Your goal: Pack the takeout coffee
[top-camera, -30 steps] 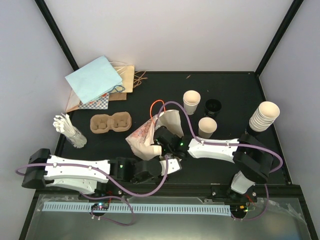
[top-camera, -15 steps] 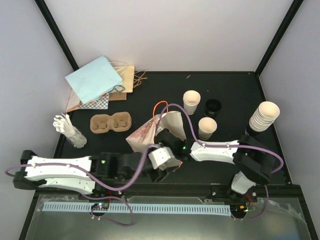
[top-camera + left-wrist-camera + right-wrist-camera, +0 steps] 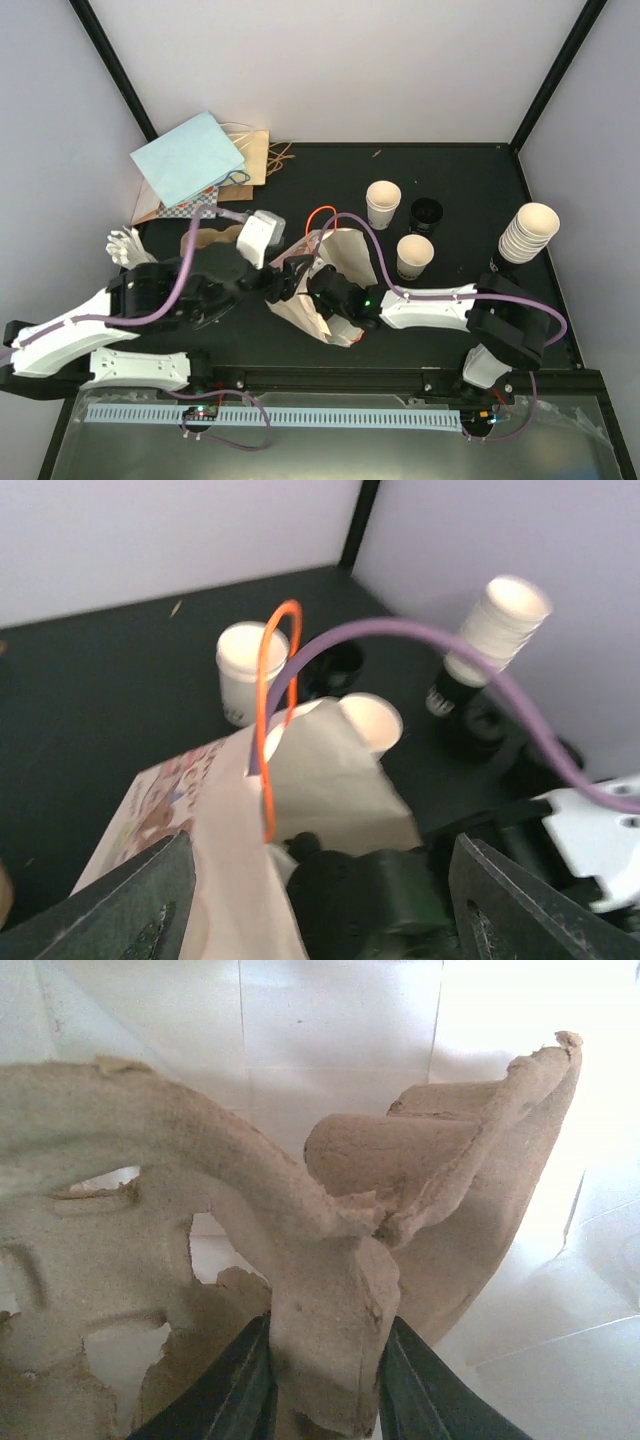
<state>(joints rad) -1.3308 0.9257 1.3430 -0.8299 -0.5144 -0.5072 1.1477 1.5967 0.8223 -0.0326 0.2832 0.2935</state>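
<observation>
Two cream takeout coffee cups stand open-topped on the black table, one at the back (image 3: 383, 203) (image 3: 245, 665), one nearer (image 3: 415, 255) (image 3: 370, 720). A black lid (image 3: 427, 211) lies beside them. The printed paper bag (image 3: 325, 265) (image 3: 300, 780) with orange handles (image 3: 272, 700) stands at centre. My right arm (image 3: 345, 298) reaches into it; inside, the right gripper (image 3: 327, 1340) is shut on a wall of a brown pulp cup tray (image 3: 330, 1290). My left gripper (image 3: 283, 280) (image 3: 320, 920) hangs open at the bag's left side, its fingers (image 3: 140, 910) apart with nothing in them.
A tall stack of cups (image 3: 527, 232) (image 3: 500, 620) stands at the right. Another pulp tray (image 3: 205, 240) lies at the left, partly under my left arm. Blue and brown paper bags (image 3: 190, 160) lie at the back left, a cup of white utensils (image 3: 125, 245) at the left edge.
My left arm swung up from the near edge to the bag's left side and its gripper opened. The bag shifted a little nearer. The right gripper stayed shut inside the bag.
</observation>
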